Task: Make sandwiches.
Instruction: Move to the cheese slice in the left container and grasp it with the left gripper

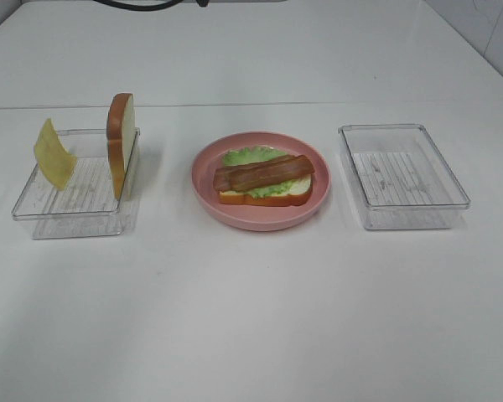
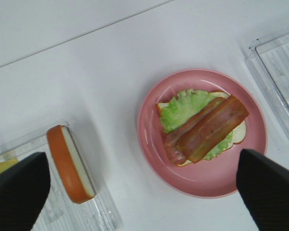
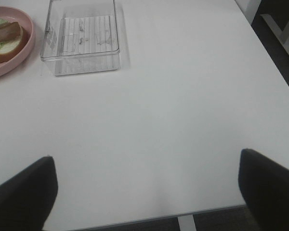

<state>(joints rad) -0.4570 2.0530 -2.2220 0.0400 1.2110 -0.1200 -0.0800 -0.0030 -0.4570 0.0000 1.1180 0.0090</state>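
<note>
On the pink plate (image 1: 260, 219) a white bread slice (image 1: 264, 195) lies flat with green lettuce (image 1: 247, 156) and bacon strips (image 1: 264, 174) on top. The second bread slice (image 1: 121, 142) stands on edge in the left clear tray (image 1: 67, 209). The yellow cheese square (image 1: 54, 154) leans at that tray's left wall. My left gripper (image 2: 144, 192) is open and empty, high above the plate's bacon (image 2: 209, 129) and the upright slice (image 2: 70, 163). My right gripper (image 3: 145, 190) is open and empty over bare table. Only a dark part of my left arm shows in the exterior view, at the top edge.
An empty clear tray (image 1: 402, 176) sits right of the plate and also shows in the right wrist view (image 3: 82, 38). The white table's right edge (image 3: 274, 62) and front edge show in the right wrist view.
</note>
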